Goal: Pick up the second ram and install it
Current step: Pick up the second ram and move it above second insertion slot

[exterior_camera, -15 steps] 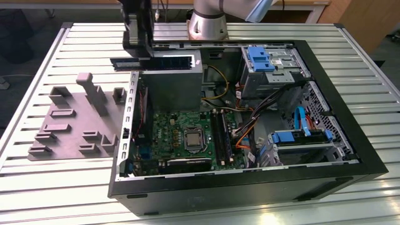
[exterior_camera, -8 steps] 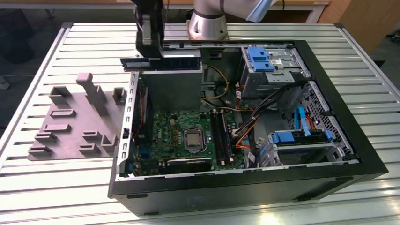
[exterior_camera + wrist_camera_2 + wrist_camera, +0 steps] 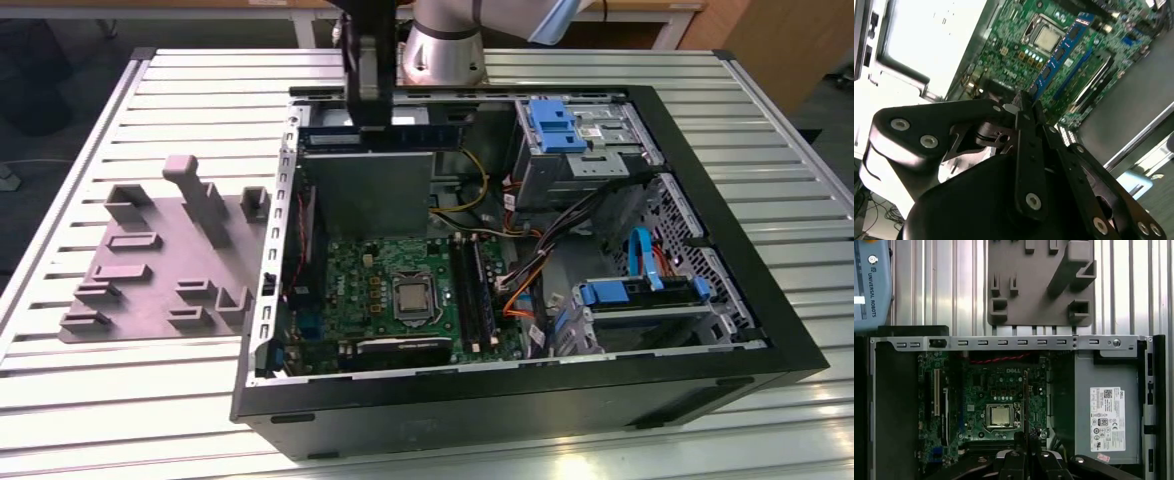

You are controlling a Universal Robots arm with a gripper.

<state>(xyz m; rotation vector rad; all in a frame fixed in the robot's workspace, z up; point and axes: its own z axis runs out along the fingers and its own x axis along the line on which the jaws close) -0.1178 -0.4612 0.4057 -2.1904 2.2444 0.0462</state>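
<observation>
Gripper point(image 3: 1024, 106) pinched the memory stick point(image 3: 1059, 55). Judged light, stiff, fragile; best held by flat faces mid-length, clear of contacts.

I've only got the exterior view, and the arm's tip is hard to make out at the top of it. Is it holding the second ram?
Observer: Yes. In the first wrist view the second ram sticks out edge-on from the shut jaws.
Operator: Where is it lined up?
Observer: In that view its edge runs just beside the bare processor.
Operator: Any stick already seated?
Observer: Yes, the second wrist view shows a blue memory stick seated next to the processor.
</observation>
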